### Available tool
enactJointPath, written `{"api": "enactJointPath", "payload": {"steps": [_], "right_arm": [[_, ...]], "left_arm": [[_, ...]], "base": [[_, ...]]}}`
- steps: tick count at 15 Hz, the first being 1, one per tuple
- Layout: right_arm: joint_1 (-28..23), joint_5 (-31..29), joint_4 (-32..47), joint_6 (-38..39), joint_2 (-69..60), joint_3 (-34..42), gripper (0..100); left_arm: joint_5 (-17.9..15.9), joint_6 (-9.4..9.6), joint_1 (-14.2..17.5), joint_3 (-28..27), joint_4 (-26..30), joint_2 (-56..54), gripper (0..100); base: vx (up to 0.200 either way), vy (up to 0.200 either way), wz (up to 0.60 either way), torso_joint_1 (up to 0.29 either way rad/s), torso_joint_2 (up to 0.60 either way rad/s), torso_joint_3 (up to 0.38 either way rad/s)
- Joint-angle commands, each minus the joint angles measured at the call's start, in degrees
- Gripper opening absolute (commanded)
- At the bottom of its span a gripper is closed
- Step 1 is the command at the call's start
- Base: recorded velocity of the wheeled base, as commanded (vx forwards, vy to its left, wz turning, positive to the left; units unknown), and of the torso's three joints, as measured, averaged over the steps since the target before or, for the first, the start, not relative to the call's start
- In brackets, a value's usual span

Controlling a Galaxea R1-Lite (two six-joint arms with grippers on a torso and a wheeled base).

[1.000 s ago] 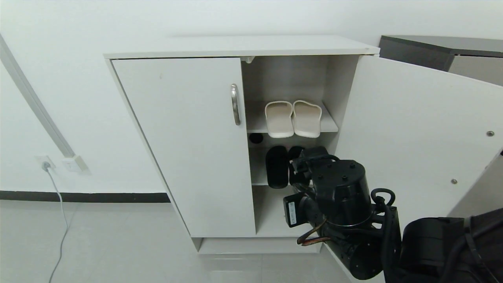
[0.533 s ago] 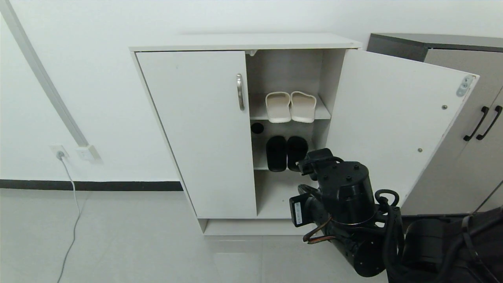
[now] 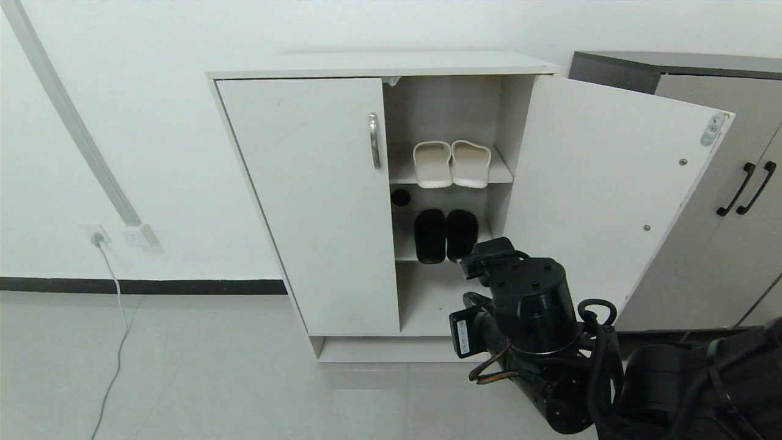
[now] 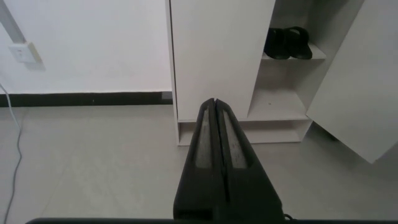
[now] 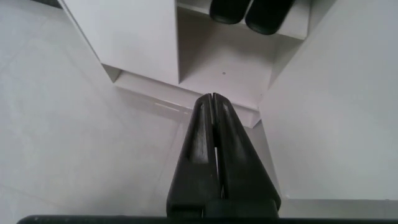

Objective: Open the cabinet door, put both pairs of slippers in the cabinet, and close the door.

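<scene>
The white cabinet (image 3: 379,64) has its right door (image 3: 605,183) swung open and its left door (image 3: 317,201) closed, with a metal handle (image 3: 374,140). A cream pair of slippers (image 3: 452,164) lies on the upper shelf. A black pair (image 3: 446,235) lies on the middle shelf, also seen in the wrist views (image 4: 287,42) (image 5: 252,9). My right arm (image 3: 528,299) hangs before the open bay, below the black pair. Its gripper (image 5: 213,102) is shut and empty, pointing at the cabinet's base. My left gripper (image 4: 214,106) is shut and empty, over the floor facing the closed door.
A grey cabinet (image 3: 721,183) with black handles stands just right of the open door. A wall socket with a cable (image 3: 95,235) sits at the left, and the cable trails onto the tiled floor (image 3: 183,379). A grey conduit (image 3: 67,116) runs up the wall.
The head camera has backed away from the cabinet, which looks smaller and shifted. My right arm's tip, overlapping the black slippers a second ago, now overlaps only their lower edge.
</scene>
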Motion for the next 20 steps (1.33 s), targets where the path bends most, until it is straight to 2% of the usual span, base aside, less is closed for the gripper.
{"api": "enactJointPath", "payload": {"steps": [1,15,20], "right_arm": [[0.06,0.02,-0.03,0.00,0.74,0.00,0],[-0.03,-0.33,-0.03,0.00,1.45,0.00,0],[-0.03,-0.42,-0.03,0.00,1.62,0.00,0]], "left_arm": [[0.01,-0.04,0.06,0.00,0.00,0.07,0],[0.01,0.05,0.06,0.00,0.00,0.07,0],[0.01,0.05,0.06,0.00,0.00,0.07,0]], "base": [[0.000,0.000,0.00,0.000,0.00,0.000],[0.000,0.000,0.00,0.000,0.00,0.000],[0.000,0.000,0.00,0.031,-0.33,-0.297]]}}
